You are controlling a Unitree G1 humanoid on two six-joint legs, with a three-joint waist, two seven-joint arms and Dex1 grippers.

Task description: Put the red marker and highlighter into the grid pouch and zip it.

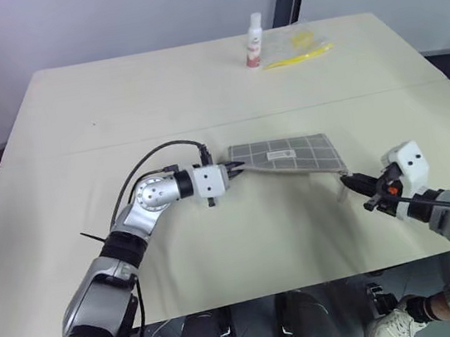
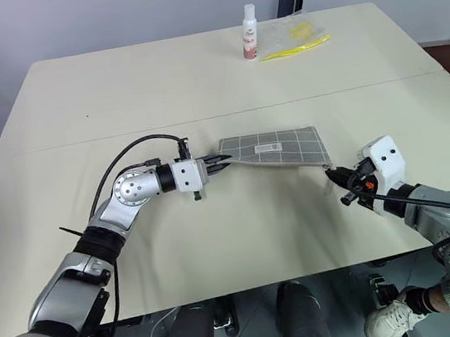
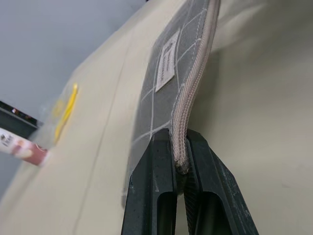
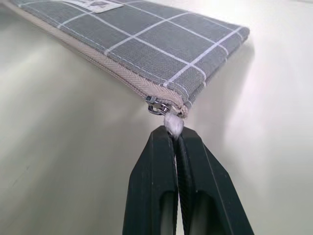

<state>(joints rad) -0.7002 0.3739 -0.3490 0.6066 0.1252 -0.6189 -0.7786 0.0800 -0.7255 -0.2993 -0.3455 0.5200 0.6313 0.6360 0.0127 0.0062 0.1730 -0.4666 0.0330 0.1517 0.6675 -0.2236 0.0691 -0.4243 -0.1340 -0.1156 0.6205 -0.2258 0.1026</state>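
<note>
Grid pouch held between both claws on the table (image 1: 54, 142).

The grid pouch (image 1: 289, 155) lies mid-table, its zipper edge toward the robot. A small bottle (image 1: 254, 40) and clear bag (image 1: 298, 46) sit side by side at the far edge. The left gripper (image 1: 232, 168) is clamped on the pouch's zipper end; the right gripper (image 4: 174, 131) pinches the zipper pull (image 4: 172, 122) at the opposite corner.

Grid pouch (image 2: 277, 148) on table (image 2: 196, 80), left gripper (image 2: 223, 164) and right gripper (image 2: 332, 174) at its ends, bottle (image 2: 250, 34) beyond
</note>
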